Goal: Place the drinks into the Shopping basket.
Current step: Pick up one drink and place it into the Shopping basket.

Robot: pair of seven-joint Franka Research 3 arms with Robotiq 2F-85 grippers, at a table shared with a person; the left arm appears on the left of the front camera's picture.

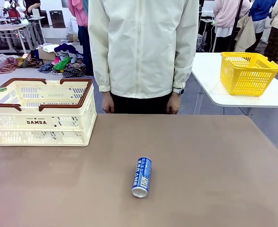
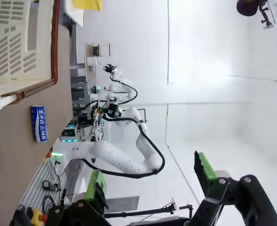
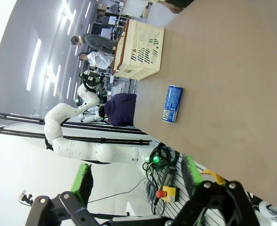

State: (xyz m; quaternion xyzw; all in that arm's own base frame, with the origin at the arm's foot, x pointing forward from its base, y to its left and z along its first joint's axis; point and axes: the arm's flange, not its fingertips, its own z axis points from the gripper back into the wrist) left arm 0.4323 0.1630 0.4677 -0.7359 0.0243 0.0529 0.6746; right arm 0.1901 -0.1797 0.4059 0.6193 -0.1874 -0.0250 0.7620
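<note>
One blue can (image 1: 142,177) lies on its side near your table's (image 1: 214,165) near edge; the Shopping basket (image 1: 40,112) occupies the far-left corner. Your left gripper (image 2: 150,181) and right gripper (image 3: 137,176) both stand open, holding nothing

The blue can (image 1: 142,177) lies flat on its side on the brown tabletop (image 1: 214,161), near the middle, its silver end turned toward the robot's edge and its white lettering facing up (too small to read here). Off to the robot's left sits the Shopping basket (image 1: 39,124), well apart from the can: cream-white, slotted walls, dark brown rim and handles folded down along its edges, "DAMDA" printed on the near side. It stands upright on the tabletop's far left corner.
</note>
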